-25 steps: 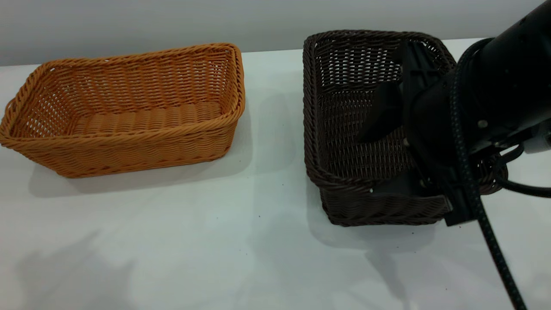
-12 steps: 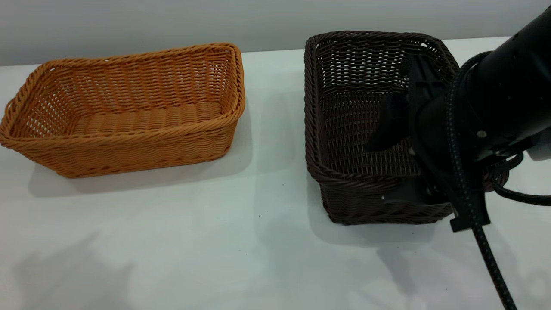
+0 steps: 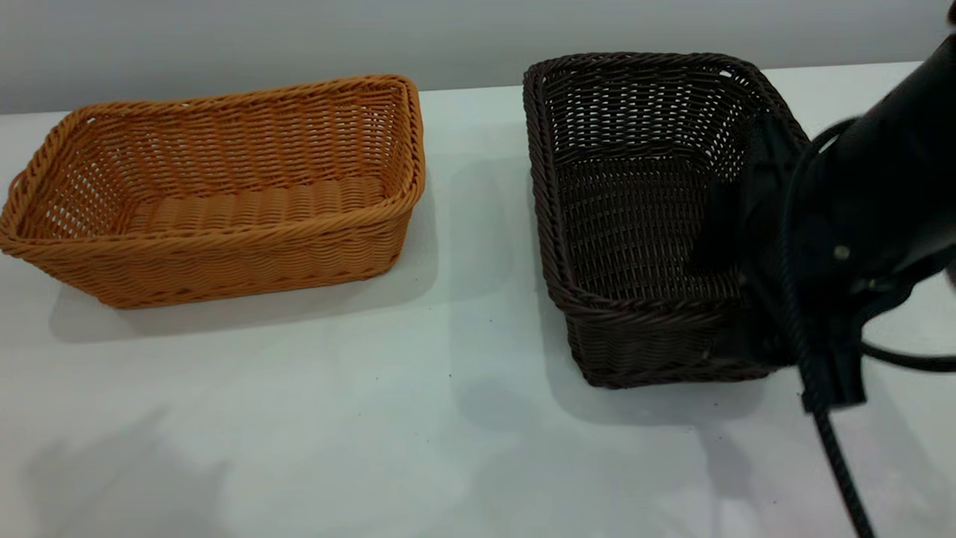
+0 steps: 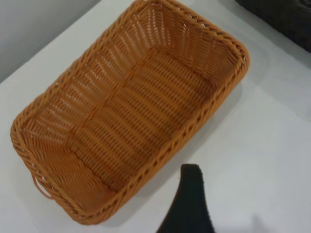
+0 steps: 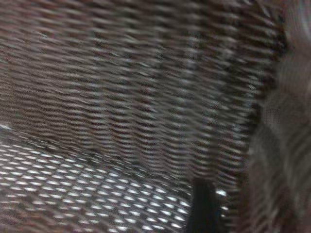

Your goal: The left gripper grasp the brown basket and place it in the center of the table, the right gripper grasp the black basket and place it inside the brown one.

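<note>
Exterior view: brown basket (image 3: pixel 216 190) at far left of the table (image 3: pixel 373 433), upright, empty, orange-tan wicker with braided rim; not yet centred. Black basket (image 3: pixel 635 217) well apart at right, upright, very dark weave, flared walls. Right gripper (image 3: pixel 736 291) at its near right corner, one finger inside, the other outside the wall; straddling the rim, but clamped or slack, cannot tell. Judged step: securing the black basket, though the brown one looks unmoved. Next: firm pinch on the wall, lift clear, carry left.

Left wrist view: left gripper (image 4: pixel 187 204) hovering over bare table just beside the brown basket, touching nothing; only one fingertip visible, spread unknown.

Right wrist view: only dark weave close up, one fingertip (image 5: pixel 204 208) against it.
</note>
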